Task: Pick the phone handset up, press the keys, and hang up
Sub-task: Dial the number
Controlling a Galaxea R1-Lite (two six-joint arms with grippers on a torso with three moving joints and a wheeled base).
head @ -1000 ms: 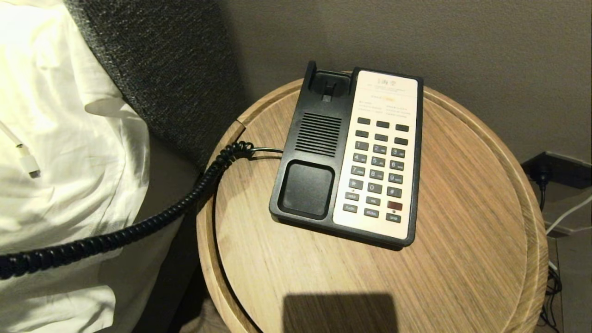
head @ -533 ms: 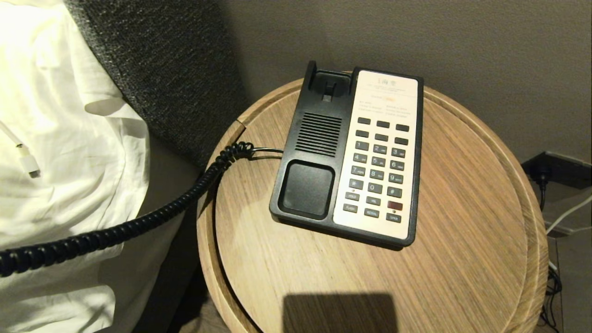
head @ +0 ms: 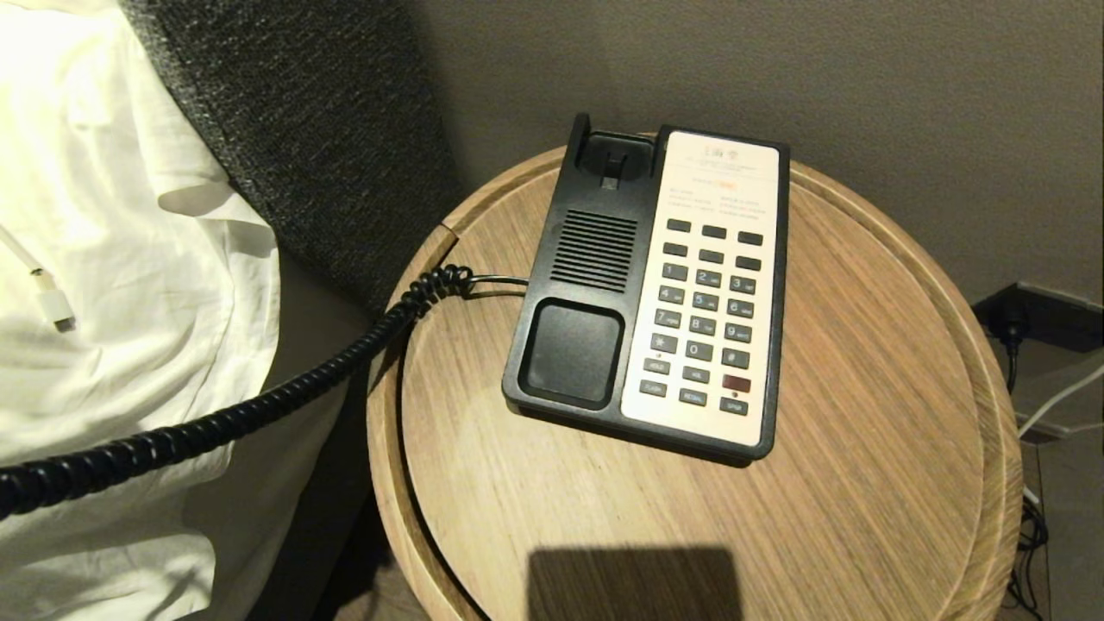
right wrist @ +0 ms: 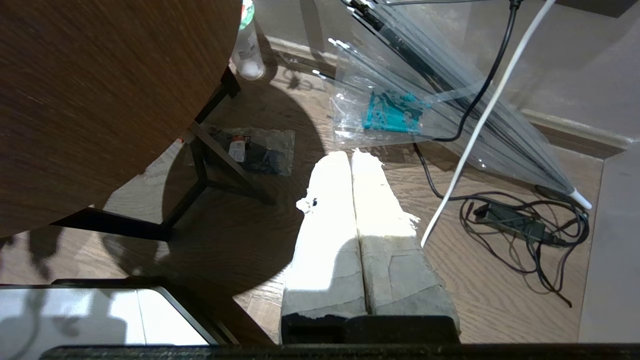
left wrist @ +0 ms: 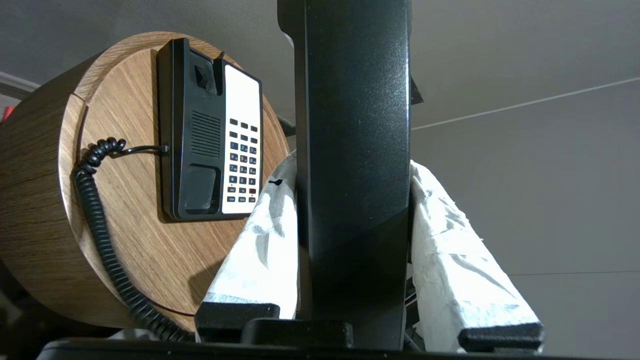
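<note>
The black phone handset (left wrist: 355, 150) stands upright between the white-wrapped fingers (left wrist: 260, 240) of my left gripper (left wrist: 352, 165), which is shut on it, off to the left of the table and outside the head view. Its coiled cord (head: 259, 405) runs from the phone base (head: 586, 285) over the table edge to the left. The cradle (head: 573, 354) on the base lies bare. The keys (head: 703, 328) sit in the cream faceplate, untouched. My right gripper (right wrist: 352, 155) hangs shut and empty low beside the table, over the floor.
The phone stands on a round wooden table (head: 862, 388) against the wall. White bedding (head: 112, 259) with a charger cable (head: 52, 302) and a dark headboard (head: 310, 129) lie left. On the floor are cables (right wrist: 520, 225), plastic bags (right wrist: 395, 110) and a bottle (right wrist: 247, 50).
The coiled cord has risen slightly and drawn a little straighter over the bed edge. The phone base has kept still.
</note>
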